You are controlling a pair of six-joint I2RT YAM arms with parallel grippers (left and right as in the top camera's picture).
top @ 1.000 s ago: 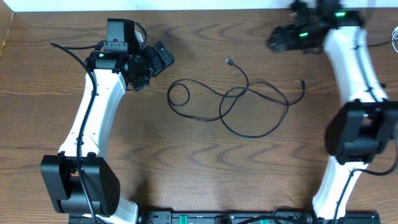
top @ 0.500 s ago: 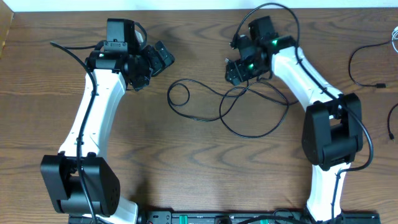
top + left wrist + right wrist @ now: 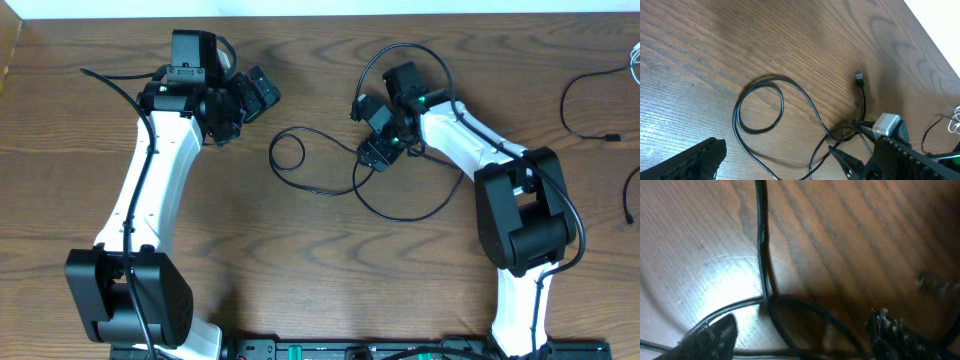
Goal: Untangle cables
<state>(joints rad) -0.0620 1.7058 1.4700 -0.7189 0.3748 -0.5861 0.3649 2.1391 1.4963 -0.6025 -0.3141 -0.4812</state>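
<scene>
Your right gripper has swung in from two o'clock. Its jaws gape wide astride the cables, tangled at counter centre. The left gripper, jaws wide, waits at ten o'clock.

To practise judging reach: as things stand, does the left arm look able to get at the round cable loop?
Probably yes. The loop lies flat on the table near the left gripper, with nothing between them. The right gripper hovers over the tangle farther along, clear of that path.
</scene>
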